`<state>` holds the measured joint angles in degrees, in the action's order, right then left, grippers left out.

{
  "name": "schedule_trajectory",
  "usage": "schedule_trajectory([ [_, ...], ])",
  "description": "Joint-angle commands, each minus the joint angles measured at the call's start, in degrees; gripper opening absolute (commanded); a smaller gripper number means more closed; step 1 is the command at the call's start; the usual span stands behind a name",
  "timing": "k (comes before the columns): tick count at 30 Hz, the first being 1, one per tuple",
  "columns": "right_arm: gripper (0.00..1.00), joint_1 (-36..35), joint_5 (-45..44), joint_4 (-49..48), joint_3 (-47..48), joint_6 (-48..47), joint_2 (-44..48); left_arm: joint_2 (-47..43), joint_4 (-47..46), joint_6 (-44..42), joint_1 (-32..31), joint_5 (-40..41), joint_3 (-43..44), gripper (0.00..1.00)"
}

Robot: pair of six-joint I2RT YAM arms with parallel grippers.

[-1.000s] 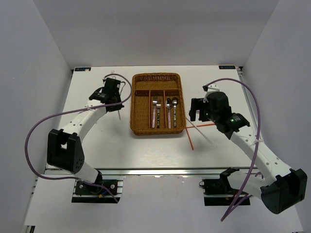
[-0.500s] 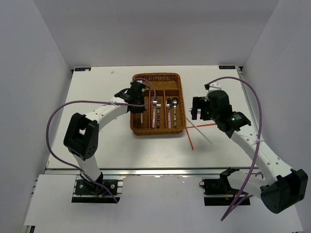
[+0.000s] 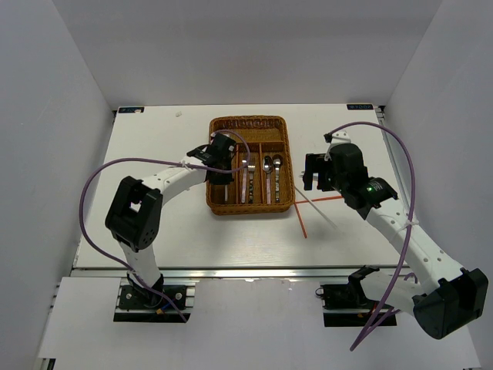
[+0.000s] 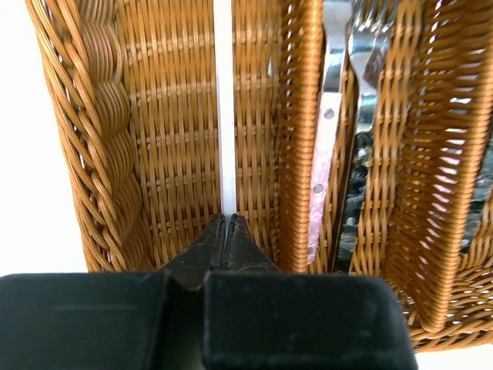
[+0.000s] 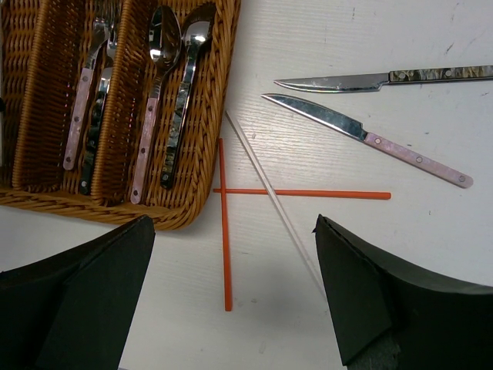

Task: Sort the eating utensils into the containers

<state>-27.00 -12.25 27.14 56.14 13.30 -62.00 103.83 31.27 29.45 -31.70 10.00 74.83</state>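
- The white table (image 3: 154, 231) carries everything, with the wicker tray (image 3: 248, 120) at its far middle: one wide section across the far end and three long narrow ones running toward the arms.
- The left gripper (image 4: 227, 231) hangs over the tray's leftmost narrow section, jaws pinched tight on a white chopstick (image 4: 224, 116), which runs lengthwise down that section.
- The right gripper (image 5: 235, 293) hovers above the table just right of the tray, jaws spread wide and holding nothing.
- Two knives (image 5: 370, 139) lie on the table further right, apart from the tray.
- Forks (image 5: 85, 92) fill the middle narrow section and spoons (image 5: 166, 77) the right one.
- Two red chopsticks (image 5: 224, 223) and a second white chopstick (image 5: 269, 193) lie crossed just beside the tray's near right corner.
- The chopsticks look light, stiff, smooth and very thin, so likely to roll or swing; a pinch near the middle, across the width, should carry them level.
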Motion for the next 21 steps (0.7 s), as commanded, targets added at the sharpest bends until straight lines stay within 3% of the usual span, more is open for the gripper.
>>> schedule_trajectory([
  [1,0.89,0.29,0.21,-0.42,0.90,0.50,0.12,-1.26,0.20,0.52,-0.38,0.55,-0.73,0.00],
  [4,0.89,0.20,-0.05,-0.50,0.81,0.50,0.30,-1.44,0.46,0.52,-0.46,0.90,-0.82,0.09],
  [5,0.89,0.20,-0.05,-0.50,0.81,0.50,0.30,-1.61,0.81,0.61,-0.46,1.16,-0.65,0.21],
  [11,0.89,0.20,-0.23,-0.59,0.64,0.67,-0.40,-4.42,1.87,0.61,-0.73,2.13,0.32,0.50],
  [19,0.89,0.29,-0.32,-1.73,-0.68,0.24,-3.74,-12.50,4.15,0.35,-0.82,4.41,0.93,0.62],
  [20,0.89,0.37,-0.23,-1.56,-0.77,-0.20,-5.05,-15.56,4.50,0.17,-0.82,6.33,0.67,0.69],
  [21,0.89,0.37,0.21,-1.21,-0.86,-0.47,-5.67,-17.24,4.85,-0.09,-0.82,7.48,0.50,0.96],
])
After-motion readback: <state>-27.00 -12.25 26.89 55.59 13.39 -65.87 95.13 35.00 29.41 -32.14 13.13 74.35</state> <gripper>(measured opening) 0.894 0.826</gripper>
